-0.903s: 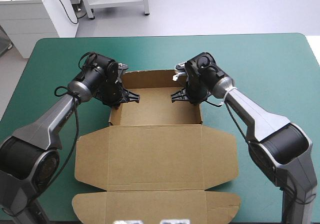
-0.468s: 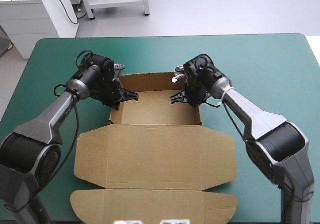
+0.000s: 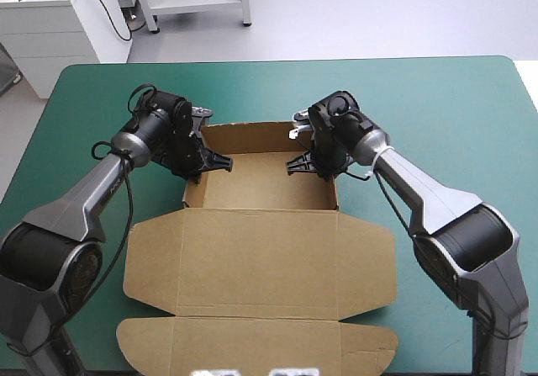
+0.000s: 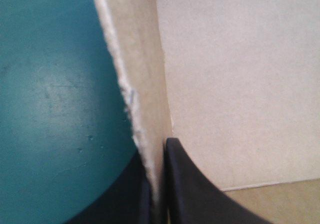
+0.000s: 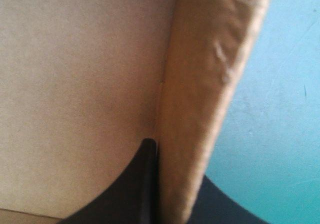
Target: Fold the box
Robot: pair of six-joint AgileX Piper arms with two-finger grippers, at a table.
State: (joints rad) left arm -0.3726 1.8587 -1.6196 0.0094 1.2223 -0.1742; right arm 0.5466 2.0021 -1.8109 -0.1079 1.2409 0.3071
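The box is shown at the middle of the table, gripped from both sides by the two arms. Its far half is stood up as an open tray. The back wall is raised, and the lid is laid flat on the near side of the tray. A rounded flap is spread beyond the lid at the box's nearest edge.

The left gripper is set on the tray's left wall, toward the back corner. The right gripper is set on the right wall, opposite it.

In the left wrist view the left gripper is seen all but closed, with the left wall pinched between its black fingers. One finger is placed inside the tray and the other outside, over the teal-green cover. The tray's inner board is seen beside the pinched wall.

In the right wrist view the right gripper is likewise nearly closed on the right wall. One finger is placed inside the tray; the other is outside, half hidden behind the board. Both pinched walls are seen raised from the tray floor.
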